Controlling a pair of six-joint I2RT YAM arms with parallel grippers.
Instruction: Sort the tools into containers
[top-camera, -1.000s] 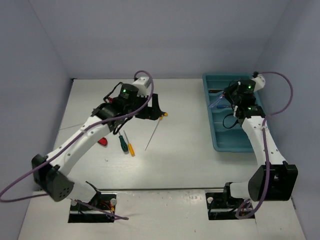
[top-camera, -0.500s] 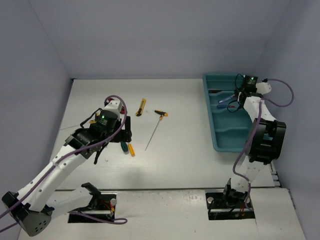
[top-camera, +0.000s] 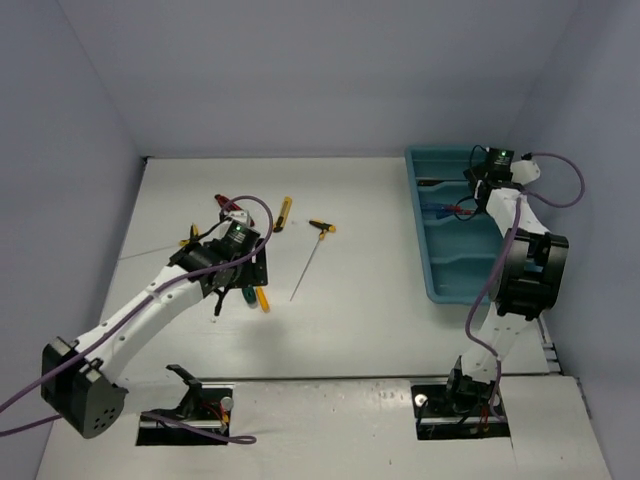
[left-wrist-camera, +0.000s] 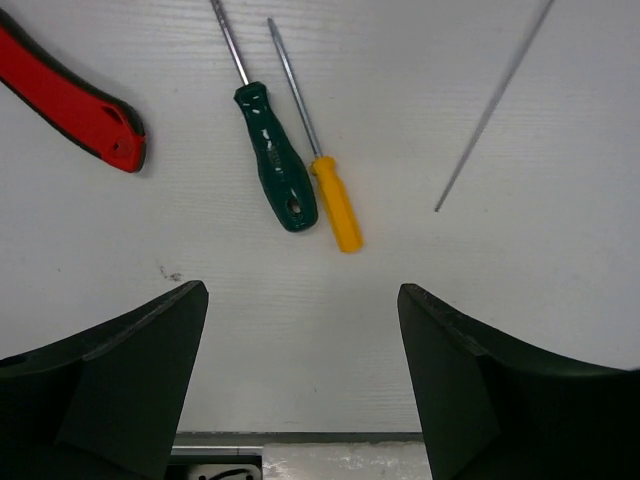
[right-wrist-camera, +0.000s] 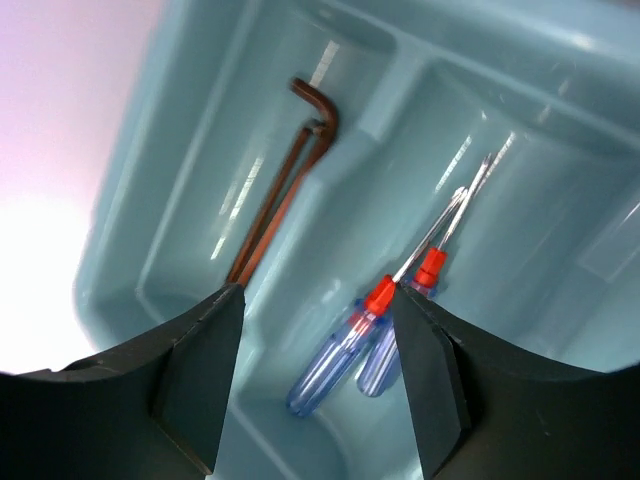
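Observation:
My left gripper (top-camera: 243, 272) is open and empty, hovering above the table just near of the green screwdriver (left-wrist-camera: 275, 170) and the yellow-handled screwdriver (left-wrist-camera: 335, 200), which lie side by side. A red utility knife (left-wrist-camera: 75, 105) lies to their left and a thin rod (left-wrist-camera: 495, 100) to their right. My right gripper (right-wrist-camera: 315, 390) is open and empty over the far end of the teal tray (top-camera: 465, 270). Below it, two blue screwdrivers (right-wrist-camera: 340, 355) lie in one compartment. Dark L-shaped hex keys (right-wrist-camera: 285, 190) lie in the far end compartment.
A yellow utility knife (top-camera: 283, 214) lies on the table beyond the thin rod (top-camera: 305, 270), which is the shaft of a yellow T-handled key. The tray's dividers (right-wrist-camera: 400, 110) stand beside my right fingers. Grey walls enclose the table on three sides.
My left arm pulled back from the far middle of the table to above the green and yellow screwdrivers. My right arm folded up and its gripper shifted over the tray's far end.

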